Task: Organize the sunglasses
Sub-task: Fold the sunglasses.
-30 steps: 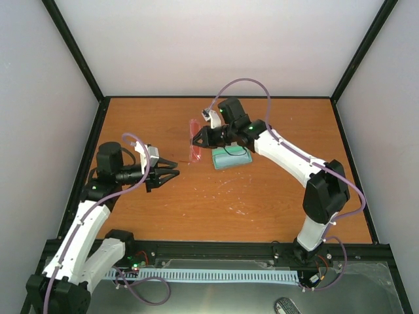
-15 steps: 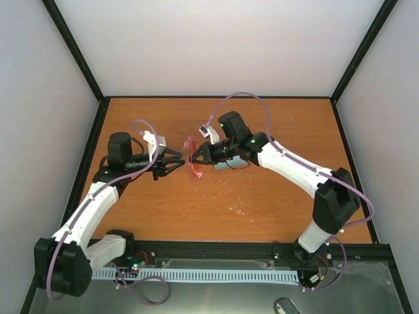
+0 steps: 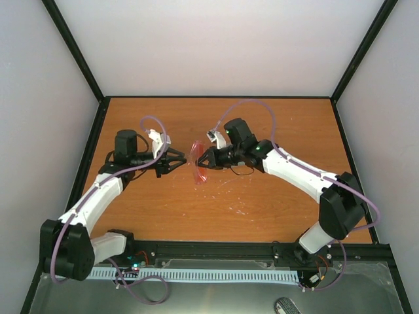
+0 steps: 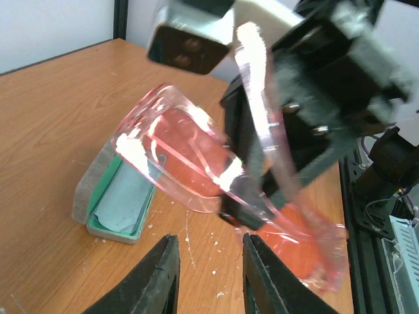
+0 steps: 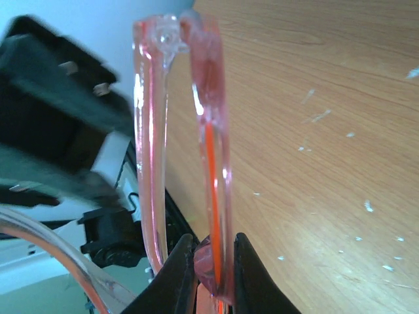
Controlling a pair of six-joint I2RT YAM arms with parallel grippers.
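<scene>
Above the middle of the table [image 3: 262, 209]: sunglasses [image 3: 198, 165] held in the air between two arms

At the near edge both arms rise from their bases and lean in toward the middle, the left one from the left and the right one from the right. Their tips face each other above the wood, close together but not touching.

The left gripper [image 4: 208, 275] is released. Its two black fingers stand apart with nothing between them and point right, at the sunglasses, just short of them.

The right gripper [image 5: 213, 269] is clenched on the sunglasses, with the fingertips pinching the red-orange frame from both sides. The pair hangs clear of the table, standing roughly on end. From above it shows only as a thin reddish sliver. The reddish lenses face the left gripper at a tilt, and one slim temple arm lies close alongside the front.

Small white scuffs dot the wood under and to the right of the grippers.

A little farther off and lower, a grey case [image 4: 84, 191] lies open on the table. It is green inside, with what looks like a pale blue cloth [image 4: 127, 199] in it. From above, the right arm hides it.

Pale walls in a black frame close off the far side
</scene>
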